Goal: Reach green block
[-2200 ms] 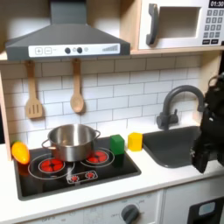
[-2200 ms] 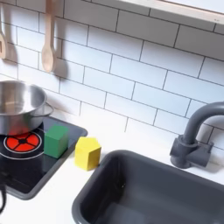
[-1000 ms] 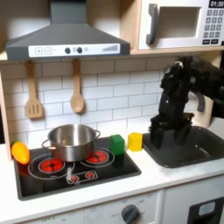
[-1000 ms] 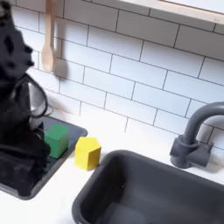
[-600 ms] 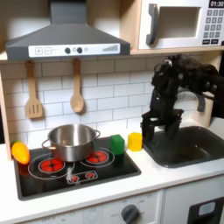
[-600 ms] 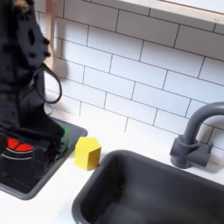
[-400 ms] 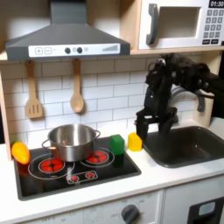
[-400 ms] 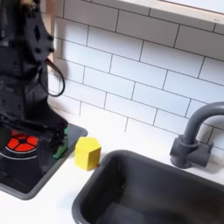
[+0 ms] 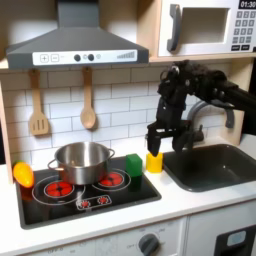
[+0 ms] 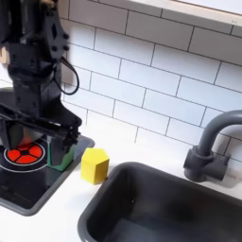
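While the green block (image 9: 133, 165) sits on the stove's (image 9: 60, 205) back right corner in the first exterior view, our gripper (image 9: 157, 139) hangs above the yellow block (image 9: 154, 162) beside it; the green block lies leftward. Our fingers are wide open.

The first exterior view faces the toy kitchen head-on from farther back. The second exterior view looks down closer, angled along the desk. Only the first shows the yellow block (image 9: 154, 161) (image 10: 94, 164) beneath the jaws.
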{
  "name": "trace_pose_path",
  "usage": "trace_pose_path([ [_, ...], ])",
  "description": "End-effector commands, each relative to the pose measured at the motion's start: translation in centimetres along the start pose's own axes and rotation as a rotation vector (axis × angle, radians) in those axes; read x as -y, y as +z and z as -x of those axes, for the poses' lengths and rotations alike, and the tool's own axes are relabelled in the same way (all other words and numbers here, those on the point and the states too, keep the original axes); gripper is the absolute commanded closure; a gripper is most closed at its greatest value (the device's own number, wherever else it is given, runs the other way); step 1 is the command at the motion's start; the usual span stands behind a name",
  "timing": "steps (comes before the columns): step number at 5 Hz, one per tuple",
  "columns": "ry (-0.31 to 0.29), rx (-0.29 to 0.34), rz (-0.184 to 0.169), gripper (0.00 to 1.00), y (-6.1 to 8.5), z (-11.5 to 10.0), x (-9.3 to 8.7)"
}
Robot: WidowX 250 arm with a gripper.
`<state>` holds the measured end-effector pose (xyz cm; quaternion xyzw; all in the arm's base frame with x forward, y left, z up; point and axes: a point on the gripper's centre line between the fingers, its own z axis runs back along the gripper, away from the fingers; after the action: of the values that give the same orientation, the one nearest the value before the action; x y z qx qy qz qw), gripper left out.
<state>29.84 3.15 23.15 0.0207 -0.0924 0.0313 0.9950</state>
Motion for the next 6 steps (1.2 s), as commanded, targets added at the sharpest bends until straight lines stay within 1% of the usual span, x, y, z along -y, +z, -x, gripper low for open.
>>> trace_pose_path([
  [1, 0.019, 0.003, -0.01, 0.0, -0.8, -2.3, -0.3],
  [2, 0.035, -0.001, -0.017, 0.0, -1.2, -3.1, -0.7],
  [3, 0.054, 0.002, -0.032, 0.0, -1.6, -4.1, -1.3],
  [4, 0.052, 0.002, -0.028, 0.0, -2.0, -4.8, -1.4],
  [5, 0.059, -0.012, -0.036, 0.0, -2.6, -5.1, -1.9],
  [6, 0.051, -0.024, -0.04, 0.0, -3.3, -5.2, -1.8],
])
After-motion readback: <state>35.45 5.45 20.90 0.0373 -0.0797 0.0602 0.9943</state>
